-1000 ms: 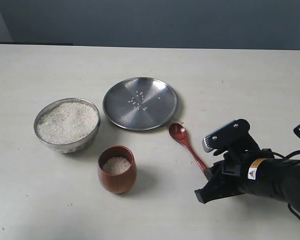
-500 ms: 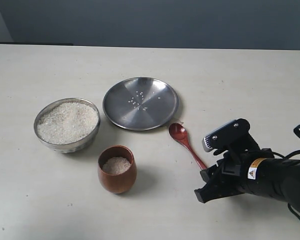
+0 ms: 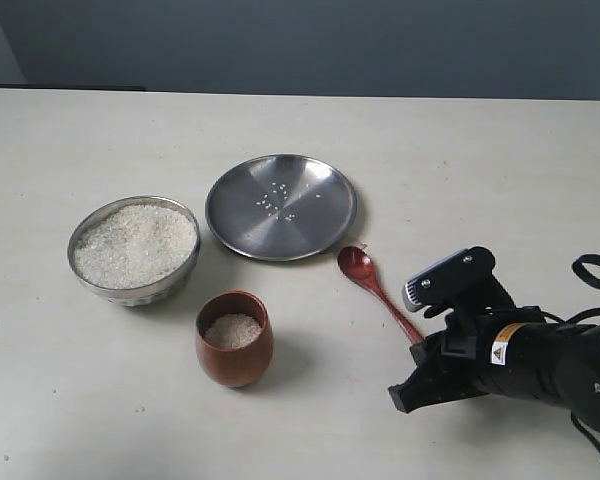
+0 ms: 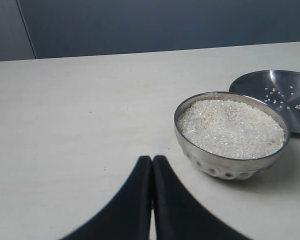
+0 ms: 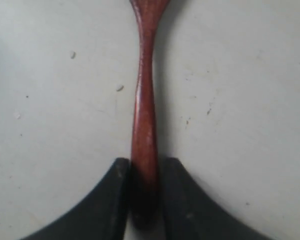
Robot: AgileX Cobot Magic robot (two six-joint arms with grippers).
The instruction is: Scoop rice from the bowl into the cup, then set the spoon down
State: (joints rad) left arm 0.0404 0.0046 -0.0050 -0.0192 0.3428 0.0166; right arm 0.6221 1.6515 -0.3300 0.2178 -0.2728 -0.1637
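The spoon (image 3: pixel 375 290) lies flat on the table, right of the wooden cup (image 3: pixel 234 362), which has rice in it. Its handle end (image 5: pixel 144 125) sits between the fingers of my right gripper (image 5: pixel 144 162), whose jaws stand narrowly apart on either side of it, with a thin gap on one side. Seen from the exterior view, that gripper (image 3: pixel 418 352) rests low at the spoon's near end. The steel bowl (image 3: pixel 185 265) at the left is full of rice (image 3: pixel 135 243). My left gripper (image 4: pixel 152 159) is shut and empty, a little short of the bowl (image 4: pixel 225 167).
A flat steel plate (image 3: pixel 280 205) with a few stray grains lies behind the spoon and cup, also visible beyond the bowl as the plate (image 4: pixel 285 95). Loose grains dot the table beside the spoon handle (image 5: pixel 120 88).
My right gripper has sunk slightly at the same spot on the spoon handle. Its jaws have narrowed after standing wider. Spoon, cup and bowl have not moved.
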